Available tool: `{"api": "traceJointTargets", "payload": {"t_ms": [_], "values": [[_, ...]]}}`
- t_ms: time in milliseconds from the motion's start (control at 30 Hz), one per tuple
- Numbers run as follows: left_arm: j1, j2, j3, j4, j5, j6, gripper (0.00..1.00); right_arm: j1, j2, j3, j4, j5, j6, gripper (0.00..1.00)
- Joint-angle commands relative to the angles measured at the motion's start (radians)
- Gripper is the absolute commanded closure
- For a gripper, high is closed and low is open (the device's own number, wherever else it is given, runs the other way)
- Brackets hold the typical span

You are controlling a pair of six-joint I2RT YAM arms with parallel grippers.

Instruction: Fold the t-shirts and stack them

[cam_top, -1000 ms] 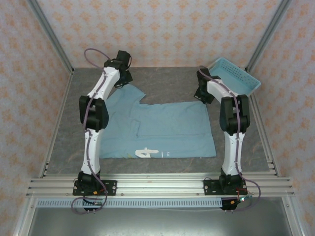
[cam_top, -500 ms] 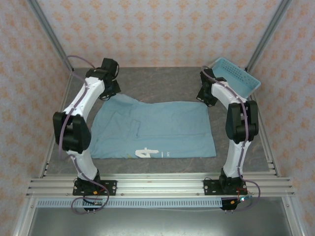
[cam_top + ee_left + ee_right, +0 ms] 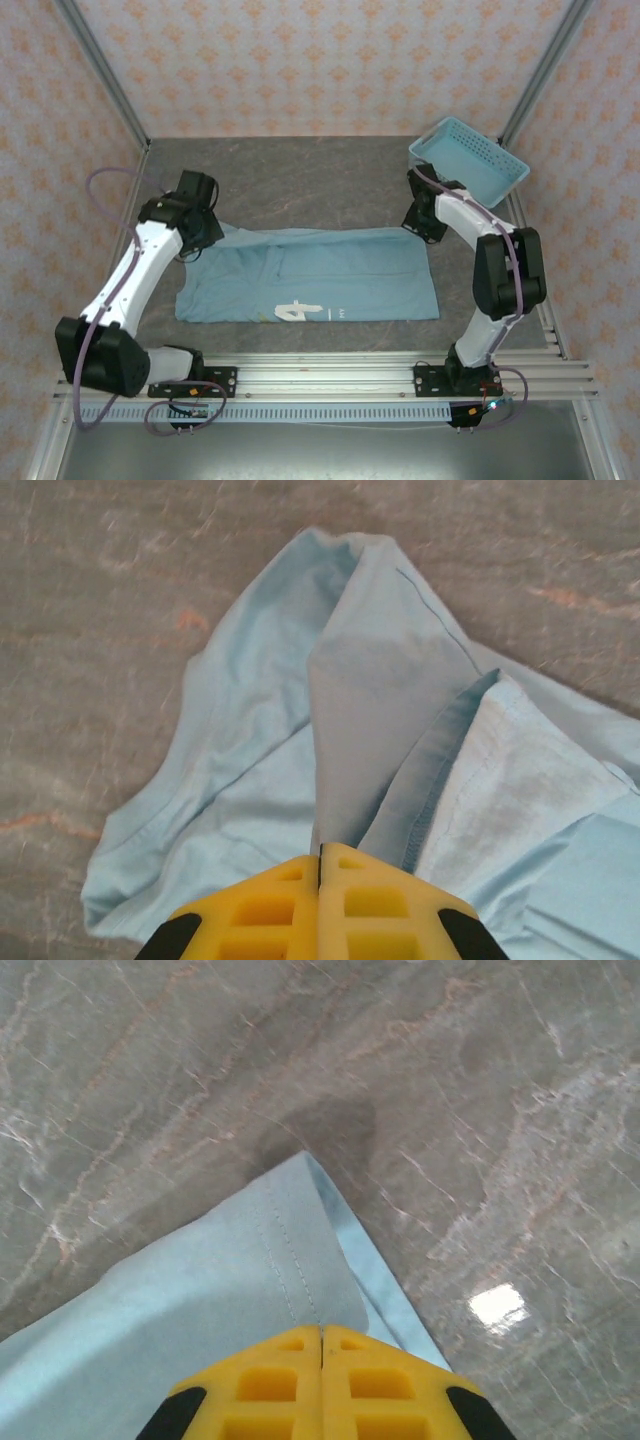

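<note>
Fold in hand: a light blue t-shirt (image 3: 310, 275) lies spread on the grey table (image 3: 300, 170), left of the light blue basket (image 3: 470, 160) and nearer the arm bases, its white lettering (image 3: 298, 311) along the edge nearest the arm bases. The right gripper (image 3: 420, 215), near the basket, has its jaws clamped on the shirt's nearest corner. The left gripper (image 3: 203, 222), well apart from the basket across the shirt, pinches the opposite corner, with fabric bunched beneath it. Holding these 2 corners looks meant to carry that edge over toward the lettering. The basket sits apart from the cloth and seems unlikely to hinder the fold.
</note>
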Motion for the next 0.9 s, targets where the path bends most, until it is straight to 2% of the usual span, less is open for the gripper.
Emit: {"api": "traceJointTargets", "payload": {"t_ms": [0, 367, 500, 867], "values": [[-0.004, -0.089, -0.070, -0.069, -0.055, -0.065, 1.00, 0.007, -0.074, -0.052, -0.033, 0.058, 0.017, 1.00], [-0.029, -0.286, -0.177, -0.155, -0.047, -0.200, 1.00, 0.012, -0.126, -0.154, -0.030, 0.063, 0.020, 1.00], [-0.041, -0.324, -0.196, -0.186, -0.005, -0.239, 1.00, 0.012, -0.138, -0.157, -0.045, 0.084, 0.014, 1.00], [-0.085, -0.372, -0.265, -0.266, -0.063, -0.306, 1.00, 0.021, -0.188, -0.211, -0.091, 0.053, 0.043, 1.00]]}}
